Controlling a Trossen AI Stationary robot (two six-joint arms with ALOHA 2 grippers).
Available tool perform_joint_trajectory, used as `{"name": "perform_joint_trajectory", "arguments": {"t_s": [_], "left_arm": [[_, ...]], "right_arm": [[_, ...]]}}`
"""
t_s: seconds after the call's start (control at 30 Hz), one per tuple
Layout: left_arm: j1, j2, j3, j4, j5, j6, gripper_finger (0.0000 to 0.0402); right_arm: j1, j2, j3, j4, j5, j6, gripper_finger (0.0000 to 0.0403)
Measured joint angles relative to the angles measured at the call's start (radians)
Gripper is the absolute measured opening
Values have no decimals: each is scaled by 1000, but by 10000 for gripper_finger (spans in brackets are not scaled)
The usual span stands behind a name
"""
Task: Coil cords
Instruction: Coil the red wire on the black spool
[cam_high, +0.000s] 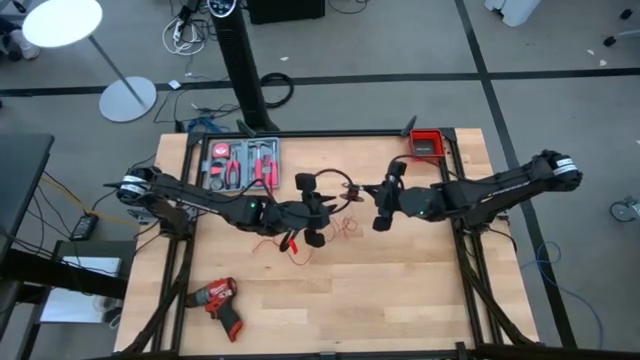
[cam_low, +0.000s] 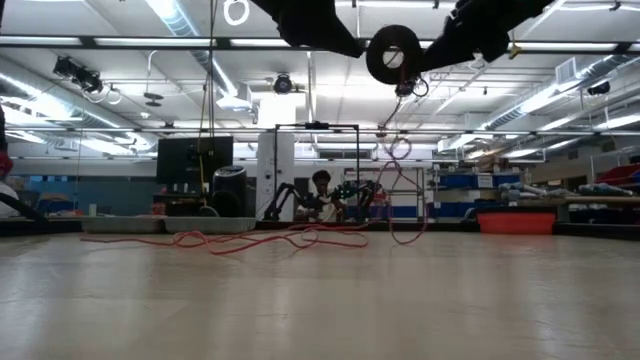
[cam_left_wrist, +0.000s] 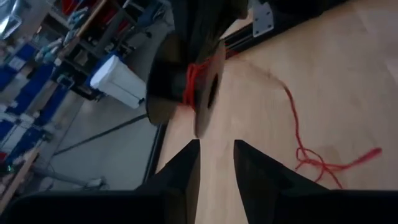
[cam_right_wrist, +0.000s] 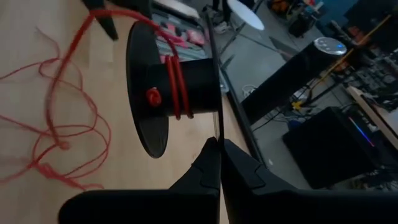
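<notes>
A black spool (cam_right_wrist: 180, 81) hangs well above the table between both grippers; in the low view it shows as a dark ring (cam_low: 393, 52). A thin red wire (cam_right_wrist: 177, 87) is wound a few turns round its core. The rest drops slack (cam_low: 392, 170) to a loose tangle on the wood (cam_high: 340, 228). My right gripper (cam_right_wrist: 219, 146) is shut on the spool. My left gripper (cam_left_wrist: 217, 149) stands open just short of the spool (cam_left_wrist: 199, 81), with nothing showing between its fingers. A thin black loop (cam_high: 335, 178) arcs between the grippers. My right gripper pinches the rim of one thin flange of the spool (cam_right_wrist: 216, 132) between its two fingertips, which come at it edge-on. The spool is lifted clear of the table, its axis lying roughly level. My left gripper: whether it touches the spool or the wire I cannot tell.
A tray of red-handled hand tools (cam_high: 240, 165) lies at the far left, a red bin (cam_high: 427, 143) at the far right corner, a red drill (cam_high: 218, 297) near the front left. Black frame rails (cam_high: 470, 280) run along the table's sides. Bare wood (cam_high: 380, 300) at the front.
</notes>
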Motion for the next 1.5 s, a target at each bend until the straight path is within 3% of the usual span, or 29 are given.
{"name": "perform_joint_trajectory", "arguments": {"t_s": [0.87,1.23,1.5], "left_arm": [[-1,-1,31,59,2,25,101],[2,-1,45,96,3,26,101],[-17,0,125,-26,-80,40,101]], "right_arm": [[-10,124,0,115,-35,-21,0],[-11,184,1,309,-81,-41,0],[-1,195,0,253,44,-21,0]]}}
